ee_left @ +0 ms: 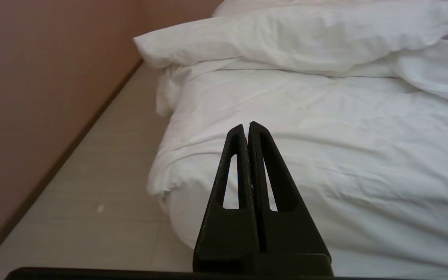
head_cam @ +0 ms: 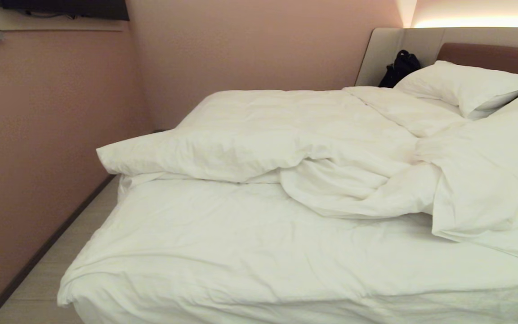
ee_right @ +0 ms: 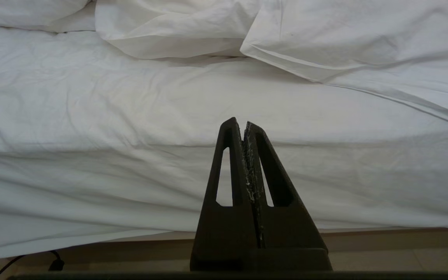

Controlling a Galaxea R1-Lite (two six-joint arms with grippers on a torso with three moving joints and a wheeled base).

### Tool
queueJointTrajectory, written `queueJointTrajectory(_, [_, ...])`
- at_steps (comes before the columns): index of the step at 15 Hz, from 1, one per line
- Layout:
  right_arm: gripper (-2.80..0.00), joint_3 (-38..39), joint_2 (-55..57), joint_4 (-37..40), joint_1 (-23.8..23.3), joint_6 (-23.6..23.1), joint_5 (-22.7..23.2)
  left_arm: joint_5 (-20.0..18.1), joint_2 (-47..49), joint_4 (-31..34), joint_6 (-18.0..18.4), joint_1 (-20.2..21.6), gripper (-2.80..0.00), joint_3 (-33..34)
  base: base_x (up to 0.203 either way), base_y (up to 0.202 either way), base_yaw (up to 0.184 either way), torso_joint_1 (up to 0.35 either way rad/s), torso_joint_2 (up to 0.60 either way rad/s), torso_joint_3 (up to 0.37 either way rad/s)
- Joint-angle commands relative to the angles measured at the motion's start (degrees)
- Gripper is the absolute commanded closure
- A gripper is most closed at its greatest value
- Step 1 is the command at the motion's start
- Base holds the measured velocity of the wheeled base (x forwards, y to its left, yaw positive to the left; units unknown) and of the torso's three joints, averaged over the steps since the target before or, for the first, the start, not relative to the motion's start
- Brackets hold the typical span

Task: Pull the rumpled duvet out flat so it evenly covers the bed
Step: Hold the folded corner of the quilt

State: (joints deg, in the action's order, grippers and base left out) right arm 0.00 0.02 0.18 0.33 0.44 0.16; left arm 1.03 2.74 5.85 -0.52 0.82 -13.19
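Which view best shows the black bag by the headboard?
The head view: only there does the small black bag appear, standing by the flat light-grey panel beside the plump white pillow. Neither wrist view shows it; both show only white bedding.

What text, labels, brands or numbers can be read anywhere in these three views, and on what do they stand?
None: no readable text in any view.
The duvet, pillows and sheeted bed are plain white.
The black bag by the headboard shows no legible mark.
The dark screen on the wall shows no writing.
The fingers of both grippers are unmarked.
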Motion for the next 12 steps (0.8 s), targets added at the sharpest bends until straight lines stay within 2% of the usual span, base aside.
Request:
queueJointTrajectory(1, [0.0,0.0,-0.02,-0.01,0.02,0.0,0.02,-0.43,-2.74,-0.15,-0.27,-0.03,0.0,2.26,0.0,0.0,0.0,0.0,0.0,0.0])
queueJointTrajectory(5, [0.0,0.0,-0.02,-0.01,0.02,0.0,0.02,-0.72,-2.74,-3.93,0.07,-0.03,0.0,6.72,0.0,0.0,0.0,0.0,0.0,0.0])
queueJointTrajectory(12, [0.0,0.0,-0.02,-0.01,0.02,0.0,0.02,-0.4,-2.74,-3.91,0.52,-0.03,0.0,12.25,0.0,0.0,0.0,0.0,0.0,0.0])
